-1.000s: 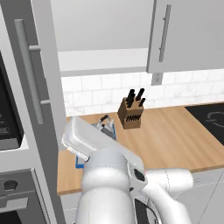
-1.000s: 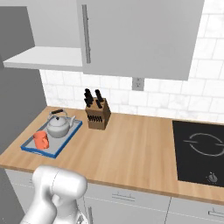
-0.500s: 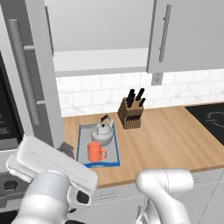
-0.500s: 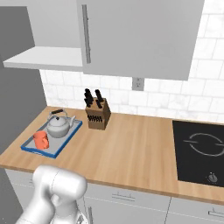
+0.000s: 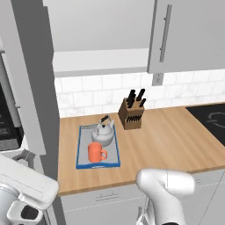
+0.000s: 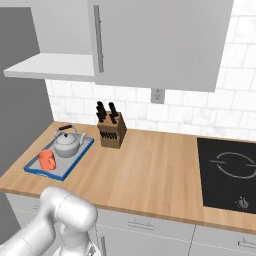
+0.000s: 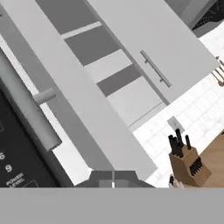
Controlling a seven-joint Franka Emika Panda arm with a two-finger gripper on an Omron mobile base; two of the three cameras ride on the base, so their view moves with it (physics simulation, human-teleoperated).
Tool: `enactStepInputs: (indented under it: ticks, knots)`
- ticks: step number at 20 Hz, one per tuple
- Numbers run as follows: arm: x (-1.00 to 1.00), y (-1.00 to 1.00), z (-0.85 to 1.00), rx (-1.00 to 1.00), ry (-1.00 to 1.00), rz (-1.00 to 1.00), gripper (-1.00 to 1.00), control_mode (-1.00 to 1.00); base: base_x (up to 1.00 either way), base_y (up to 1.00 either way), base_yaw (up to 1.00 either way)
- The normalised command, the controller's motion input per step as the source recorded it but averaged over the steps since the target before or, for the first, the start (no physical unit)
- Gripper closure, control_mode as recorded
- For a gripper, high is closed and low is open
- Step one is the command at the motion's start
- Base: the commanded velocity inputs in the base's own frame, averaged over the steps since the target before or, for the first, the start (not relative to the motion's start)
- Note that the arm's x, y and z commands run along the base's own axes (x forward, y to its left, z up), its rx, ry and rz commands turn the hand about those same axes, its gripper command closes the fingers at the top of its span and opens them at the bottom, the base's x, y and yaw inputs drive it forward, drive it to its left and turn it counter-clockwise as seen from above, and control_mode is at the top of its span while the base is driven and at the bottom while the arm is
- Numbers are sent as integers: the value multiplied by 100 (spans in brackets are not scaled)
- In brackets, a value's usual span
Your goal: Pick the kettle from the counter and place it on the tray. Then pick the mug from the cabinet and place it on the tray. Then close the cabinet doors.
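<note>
The silver kettle (image 5: 103, 134) (image 6: 67, 144) and the orange mug (image 5: 96, 153) (image 6: 47, 160) both stand on the blue-rimmed tray (image 5: 80, 149) (image 6: 75, 162), at the left end of the wooden counter (image 5: 167, 140) (image 6: 150, 170). The cabinet's left door (image 5: 35, 88) stands swung open, baring the pale shelf (image 5: 101, 61) (image 6: 55, 67). The right door (image 5: 193, 35) (image 6: 165, 40) is closed. My gripper (image 7: 113, 178) is shut on nothing, low and left of the tray, close to the open door's bar handle (image 7: 26, 109).
A wooden knife block (image 5: 132, 113) (image 6: 111, 131) (image 7: 186, 162) stands by the tiled wall right of the tray. A black stovetop (image 5: 211, 121) (image 6: 227, 172) lies at the counter's right end. A dark microwave panel (image 5: 6, 118) (image 7: 17, 162) sits behind the open door.
My arm has swung from above the tray down to the lower left beside the open door, uncovering the tray, kettle and mug. The jaws stayed shut.
</note>
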Motion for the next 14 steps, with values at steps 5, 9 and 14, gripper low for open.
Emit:
enactStepInputs:
  ticks: [5,9,14]
  knots:
    - [24,80,-6,-7,0,-18,100,-100,0,0,0]
    - [85,72,-30,-5,1,-18,100,-100,0,0,0]
    - [100,65,-60,-9,2,-21,100,-100,0,0,0]
